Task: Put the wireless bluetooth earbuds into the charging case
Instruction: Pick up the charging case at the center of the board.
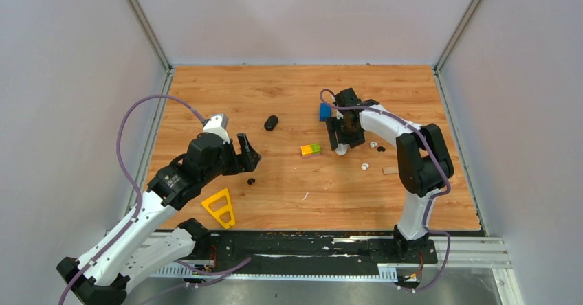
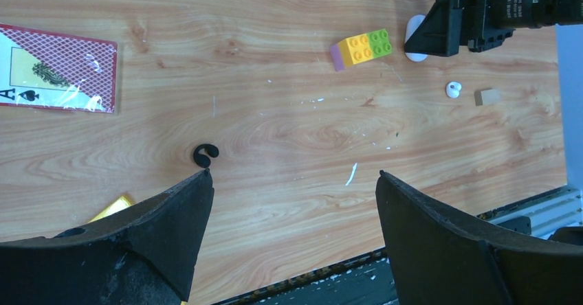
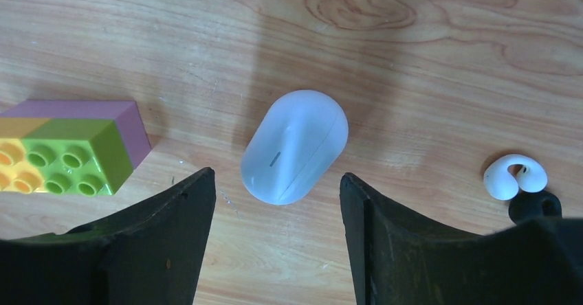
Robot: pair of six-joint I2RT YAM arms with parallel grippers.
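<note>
My right fingers (image 1: 342, 140) are spread apart, low over the white case (image 3: 294, 155), one on each side of it. I can't tell whether they touch it. The case is a smooth matte-white oval pebble with its lid shut, a thin seam and a small slit mark on top. It lies flat on the table (image 1: 289, 85), right of centre. The brick (image 3: 69, 147) sits just left of it, with yellow and green studs over a mauve side.

The white bud (image 3: 515, 176) lies right of the case, glossy and curled like a C. The black bud (image 3: 535, 204) is just beside it on the near side, partly hidden by my finger. The second white bud (image 1: 365, 167) lies nearer, with the same curl, and the tan block (image 1: 390, 170) is to its right. The second black bud (image 2: 205, 154) is a small black hook left of centre, just past the tip of one left finger. All four buds lie loose on the table, outside both cases.

My left fingers (image 1: 249, 152) are wide apart, holding nothing, above bare wood. The black case (image 1: 271, 122) is a dark shut oval just beyond them. The blue brick (image 1: 324, 110) is on the far side of my right fingers. The card (image 2: 55, 68) lies flat at the left. The yellow triangle (image 1: 220, 207) lies near the left arm.
</note>
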